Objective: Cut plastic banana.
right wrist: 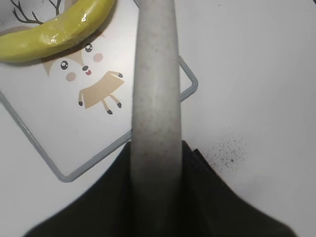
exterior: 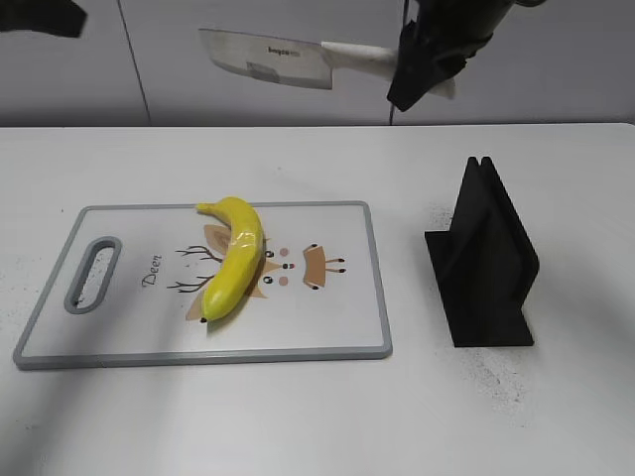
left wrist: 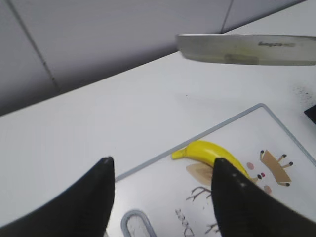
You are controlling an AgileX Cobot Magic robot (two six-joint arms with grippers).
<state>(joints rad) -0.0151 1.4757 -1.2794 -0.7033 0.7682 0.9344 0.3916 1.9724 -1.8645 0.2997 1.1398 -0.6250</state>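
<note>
The plastic banana lies on the white cutting board, at about the board's middle; it also shows in the left wrist view and the right wrist view. My right gripper is shut on the white handle of a knife, holding it high above the table behind the board, blade pointing left. The blade shows in the left wrist view. My left gripper is open and empty, high above the board's left end; only a dark part of it shows at the exterior view's top left.
A black knife stand sits on the white table right of the board. The board has a grey rim and a handle slot at its left end. A grey wall runs behind the table.
</note>
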